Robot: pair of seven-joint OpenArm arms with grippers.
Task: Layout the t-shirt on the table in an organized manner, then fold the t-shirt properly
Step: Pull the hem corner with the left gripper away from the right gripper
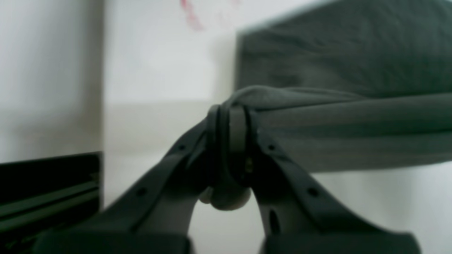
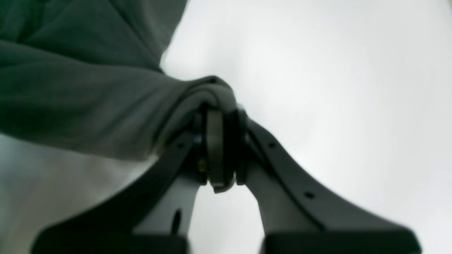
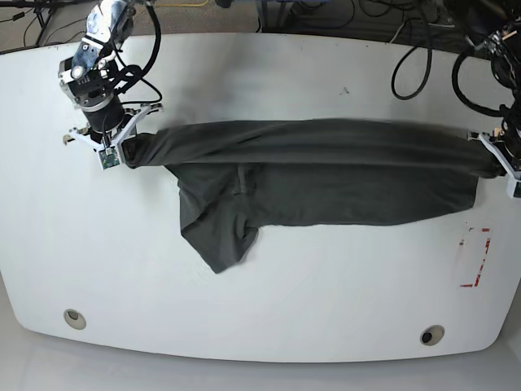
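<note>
The dark grey t-shirt (image 3: 317, 171) is stretched across the white table (image 3: 269, 285) between both arms, its top edge pulled taut and a sleeve drooping at lower left. My left gripper (image 1: 229, 120) is shut on a bunched corner of the t-shirt (image 1: 353, 123); in the base view this gripper (image 3: 494, 163) is at the far right. My right gripper (image 2: 217, 116) is shut on the other bunched end of the t-shirt (image 2: 88, 102), and shows at upper left in the base view (image 3: 130, 148).
A red-outlined rectangle mark (image 3: 475, 257) lies near the right edge, below the left gripper. Two round grommet holes (image 3: 75, 318) (image 3: 431, 335) sit near the front edge. Black cables (image 3: 423, 49) run along the back edge.
</note>
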